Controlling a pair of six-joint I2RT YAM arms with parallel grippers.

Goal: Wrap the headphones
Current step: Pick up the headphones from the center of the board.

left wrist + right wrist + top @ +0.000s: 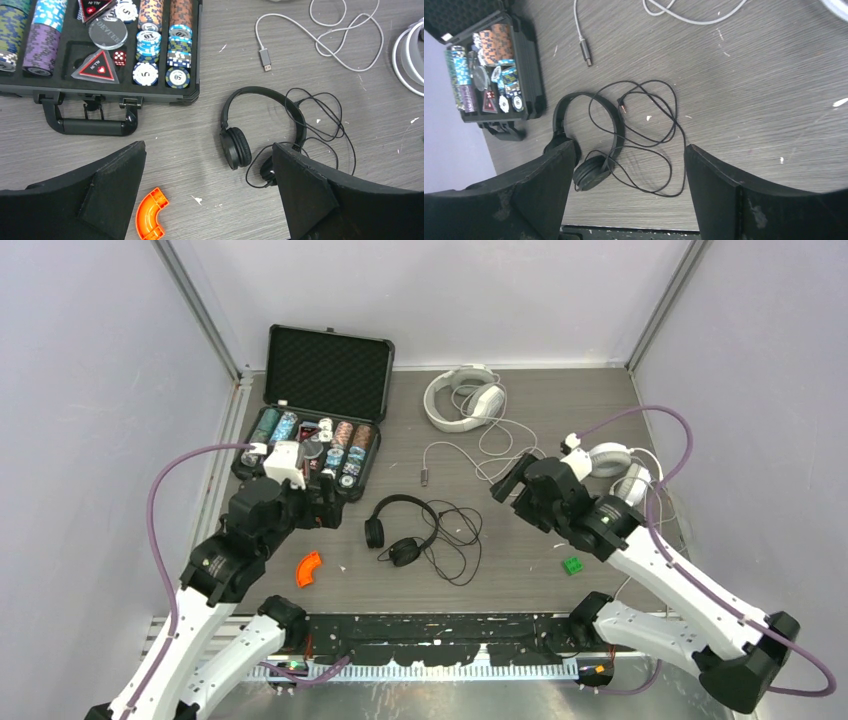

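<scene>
The slim black headphones (400, 528) lie flat mid-table with their thin black cord (455, 536) loose in loops to their right. They also show in the left wrist view (236, 147) and the right wrist view (591, 172). One white padded pair (465, 398) lies at the back. A second white pair (612, 462) lies at the right, partly hidden by my right arm. My left gripper (325, 508) hovers open and empty left of the black pair (210, 190). My right gripper (512, 480) hovers open and empty to its right, above the cord (629, 195).
An open black case of poker chips (310, 450) stands at the back left (100, 95). A pale cable with a USB plug (425, 478) trails from the white pairs. An orange curved piece (309, 568) and a green brick (573, 565) lie near the front edge.
</scene>
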